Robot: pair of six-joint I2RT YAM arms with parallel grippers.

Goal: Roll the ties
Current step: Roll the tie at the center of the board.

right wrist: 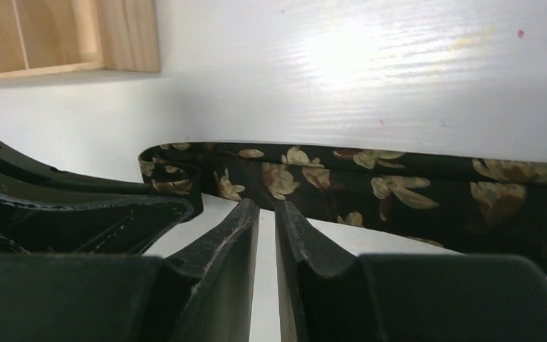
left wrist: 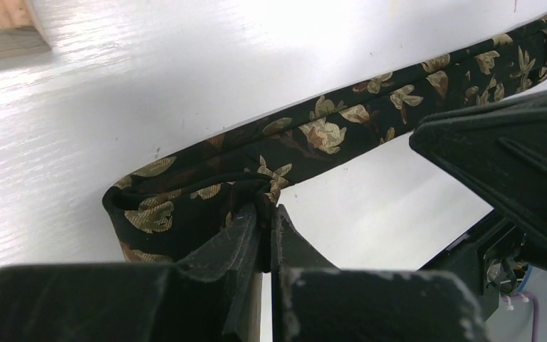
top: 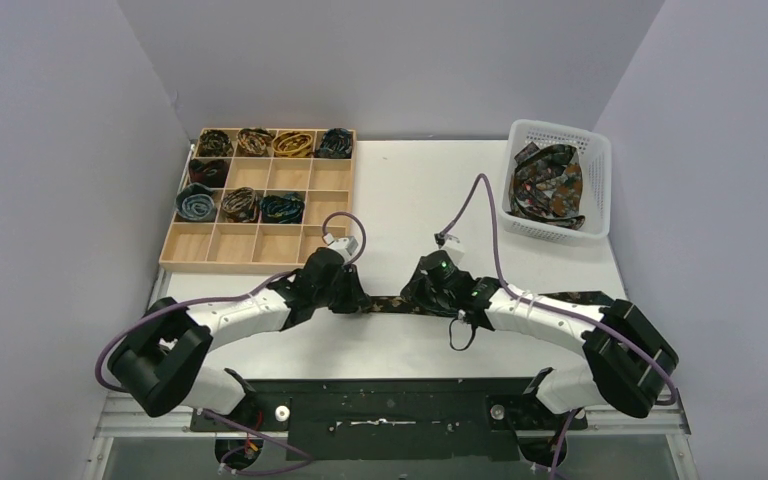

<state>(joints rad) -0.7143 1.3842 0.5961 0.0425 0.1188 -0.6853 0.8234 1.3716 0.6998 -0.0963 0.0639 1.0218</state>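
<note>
Here I see the black gold-flowered tie (left wrist: 327, 132), fold pinched in left gripper (left wrist: 266, 206), right gripper (right wrist: 267, 210) barely parted, tail cut off.

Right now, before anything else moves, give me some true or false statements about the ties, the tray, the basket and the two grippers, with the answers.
1. The left gripper pinches a folded end of the flat tie. True.
2. The white basket is empty. False: it holds a heap of ties.
3. The wooden tray holds rolled ties. True.
4. Every compartment of the tray is filled. False: the whole near row is bare, and so are some others.
5. The right gripper grips the flat tie. False: its jaws stand slightly apart with nothing between them, and the tie lies beyond them.
</note>
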